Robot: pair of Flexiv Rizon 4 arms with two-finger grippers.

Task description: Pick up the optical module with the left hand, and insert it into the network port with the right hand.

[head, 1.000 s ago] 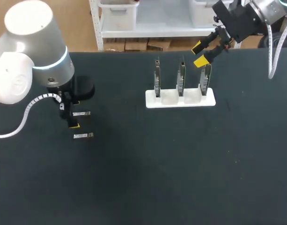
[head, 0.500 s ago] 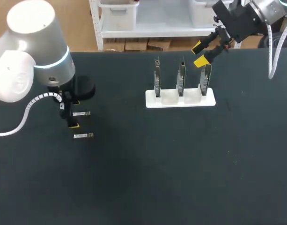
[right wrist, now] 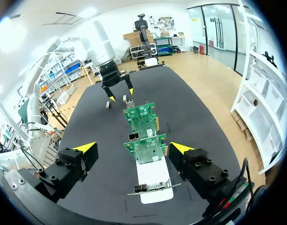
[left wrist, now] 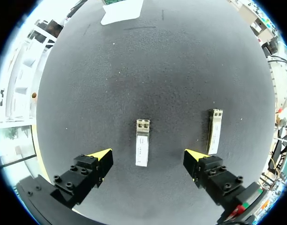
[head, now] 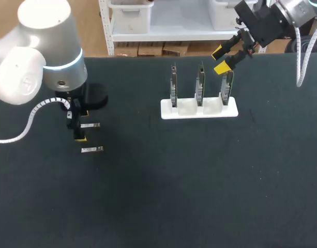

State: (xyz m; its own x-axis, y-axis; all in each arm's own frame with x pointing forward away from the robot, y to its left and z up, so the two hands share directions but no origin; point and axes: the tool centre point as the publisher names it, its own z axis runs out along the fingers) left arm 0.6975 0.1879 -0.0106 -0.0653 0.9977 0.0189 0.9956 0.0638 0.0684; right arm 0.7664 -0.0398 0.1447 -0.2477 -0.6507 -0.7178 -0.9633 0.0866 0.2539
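Two small silver optical modules lie on the black table. One module lies between the wide-apart fingers of my left gripper, which hangs open just above it without touching. The other module lies just outside one finger. Three green network cards stand upright in a white stand. My right gripper is open and holds nothing, hovering above and behind the rightmost card.
The black round part above the table belongs to my left arm's hand. The black tabletop stretches bare in front of the stand and to the right of the modules.
My left arm's elbow has swung a little to the right while its gripper stays over the module. The right arm has not moved.
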